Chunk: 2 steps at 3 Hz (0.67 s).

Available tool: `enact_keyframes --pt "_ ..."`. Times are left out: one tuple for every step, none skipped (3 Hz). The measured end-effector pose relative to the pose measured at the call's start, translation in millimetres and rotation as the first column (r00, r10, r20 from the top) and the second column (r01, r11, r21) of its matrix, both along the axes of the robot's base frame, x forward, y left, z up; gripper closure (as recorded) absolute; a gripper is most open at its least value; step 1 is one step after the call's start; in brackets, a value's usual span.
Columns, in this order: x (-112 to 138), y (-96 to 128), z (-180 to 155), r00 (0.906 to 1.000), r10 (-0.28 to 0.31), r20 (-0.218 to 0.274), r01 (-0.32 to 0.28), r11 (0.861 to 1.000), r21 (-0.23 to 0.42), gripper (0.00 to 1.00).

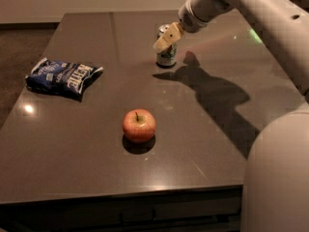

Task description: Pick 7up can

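Broadest of all, a dark glossy table (72,168), bearing everything within one reach. At the lower right, the pale rounded robot body (277,178), parked at the table's near corner, probably so as to reach over the top without crowding it. From the upper right, the thick white arm (260,13), stretched down toward the far middle of the table and throwing a shadow (217,95) just to the right of the target. On the left, well apart from the rest, a crumpled blue chip bag (63,77), lying flat and out of the path. Near the front middle, a red apple (139,124), stem up, well short of the arm's line and likely no hindrance to it. At the far middle, the 7up can (166,58), upright on the table, green marking low on a silvery body, hidden in its upper part. Smallest, the gripper (165,39), yellowish, angled down from the right and overlapping the can's top in this view, seemingly lined up for a grasp from the side. Wide open, but cannot tell whether touching the can or merely in front of it. Judging by the base flat on the table, not yet lifted.
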<state>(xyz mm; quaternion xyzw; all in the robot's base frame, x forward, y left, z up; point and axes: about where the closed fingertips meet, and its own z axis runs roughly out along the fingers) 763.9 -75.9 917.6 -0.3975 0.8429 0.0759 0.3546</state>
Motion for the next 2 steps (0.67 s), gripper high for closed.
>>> enact_keyframes --pt "4.1 6.9 -3.1 0.9998 0.019 -0.009 -0.019 1.0 0.018 0.24" --pt "3.5 9.7 -3.4 0.9987 0.047 -0.021 -0.046 0.998 0.04 0.47"
